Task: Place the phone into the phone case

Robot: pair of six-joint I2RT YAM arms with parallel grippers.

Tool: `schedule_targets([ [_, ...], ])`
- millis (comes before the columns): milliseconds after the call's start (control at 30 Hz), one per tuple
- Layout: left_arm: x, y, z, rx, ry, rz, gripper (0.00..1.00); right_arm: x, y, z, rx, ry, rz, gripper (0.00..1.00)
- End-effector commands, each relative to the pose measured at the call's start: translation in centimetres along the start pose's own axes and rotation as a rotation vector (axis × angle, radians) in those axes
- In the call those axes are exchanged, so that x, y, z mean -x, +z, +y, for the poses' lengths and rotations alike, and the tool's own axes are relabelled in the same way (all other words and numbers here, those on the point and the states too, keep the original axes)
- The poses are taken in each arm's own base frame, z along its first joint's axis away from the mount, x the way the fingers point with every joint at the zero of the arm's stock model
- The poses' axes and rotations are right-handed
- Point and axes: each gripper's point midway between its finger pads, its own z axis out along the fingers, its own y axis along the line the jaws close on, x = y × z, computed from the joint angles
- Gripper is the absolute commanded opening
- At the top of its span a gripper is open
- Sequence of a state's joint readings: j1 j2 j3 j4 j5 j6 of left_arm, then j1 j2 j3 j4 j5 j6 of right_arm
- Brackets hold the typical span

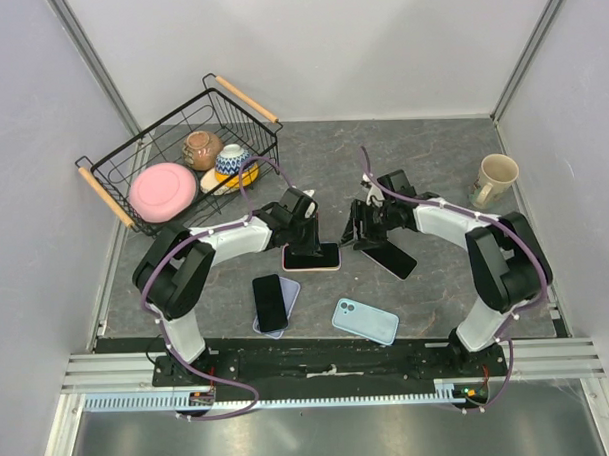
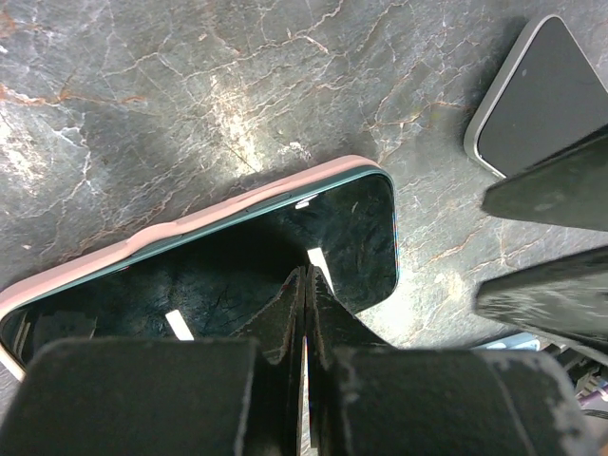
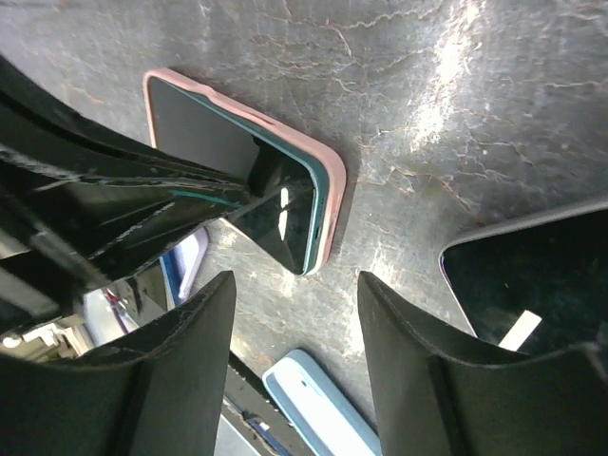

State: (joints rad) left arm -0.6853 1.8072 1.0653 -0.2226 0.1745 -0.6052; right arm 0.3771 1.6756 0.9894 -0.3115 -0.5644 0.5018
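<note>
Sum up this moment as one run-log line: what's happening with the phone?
left fingers: shut, tips on phone | right fingers: open, empty, beside it | phone: in pink case, teal edge showing along rim

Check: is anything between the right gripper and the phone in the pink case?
Nothing lies on the table between the right gripper and the phone. But the left gripper, shut, has its tip on the phone's middle, so that part is covered.

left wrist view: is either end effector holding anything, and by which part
Nothing is held. The left end effector is shut, its tips pressed on the screen of the phone in the pink case; the right end effector is open and empty.
</note>
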Motion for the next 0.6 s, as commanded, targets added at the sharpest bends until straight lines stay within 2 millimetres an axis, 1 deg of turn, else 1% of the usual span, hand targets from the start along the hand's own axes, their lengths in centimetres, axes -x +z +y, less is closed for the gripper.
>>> schedule_targets([
  [0,-5.2,0.5,7.0,0.257,0.012,0.138,0.02,-1.0,2.2,-0.6,-0.016,-0.01,0.035,0.57],
  [33,-5.3,0.5,7.0,0.257,0.012,0.138,0.02,-1.4,2.7,-0.6,-0.014,-0.01,0.049,0.56],
  [67,-5.3,0.5,7.0,0.257,0.011,0.138,0.02,-1.9,3.2,-1.0,-0.022,0.001,0.068,0.54],
  [200,-5.4,0.5,6.9,0.252,0.012,0.141,0.02,-3.2,4.2,-2.1,-0.051,0.02,0.109,0.49],
  [233,-5.4,0.6,7.0,0.254,0.01,0.141,0.02,-3.7,4.5,-2.3,-0.056,0.022,0.12,0.47],
  [267,-5.4,0.6,7.0,0.254,0.012,0.142,0.02,-4.2,4.7,-2.7,-0.067,0.031,0.138,0.41],
  [300,-5.4,0.5,7.0,0.254,0.013,0.142,0.02,-4.4,4.8,-2.9,-0.069,0.037,0.142,0.4],
  [367,-5.3,0.6,7.0,0.254,0.012,0.139,0.02,-5.3,5.2,-3.5,-0.086,0.043,0.168,0.38],
  [467,-5.3,0.6,6.9,0.251,0.013,0.141,0.02,-6.1,5.7,-4.0,-0.103,0.048,0.192,0.36],
  [567,-5.1,0.4,6.7,0.246,0.017,0.134,0.02,-6.4,5.9,-4.5,-0.122,0.046,0.202,0.32],
])
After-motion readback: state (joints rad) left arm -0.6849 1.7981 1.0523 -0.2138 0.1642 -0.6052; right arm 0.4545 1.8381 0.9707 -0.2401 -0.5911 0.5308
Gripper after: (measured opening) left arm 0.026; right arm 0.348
